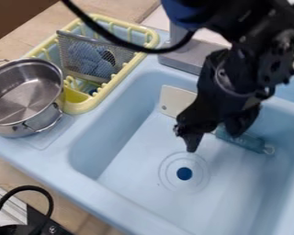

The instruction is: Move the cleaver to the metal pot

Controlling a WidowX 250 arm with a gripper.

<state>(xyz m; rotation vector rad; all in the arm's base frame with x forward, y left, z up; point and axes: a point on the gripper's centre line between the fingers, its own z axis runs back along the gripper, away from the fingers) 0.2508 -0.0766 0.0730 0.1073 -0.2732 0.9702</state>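
Gripper point(214, 137) observed right of centre, fingers wide apart at cleaver point(175, 100) in sink point(140, 183); metal pot point(26, 94) at left edge.

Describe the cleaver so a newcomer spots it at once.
Start at the light blue sink. In its basin, toward the far side, the cleaver lies partly hidden behind the gripper. Unlike the round, dark blue drain nearby, it has a pale, squared blade and a teal handle ending in a loop.
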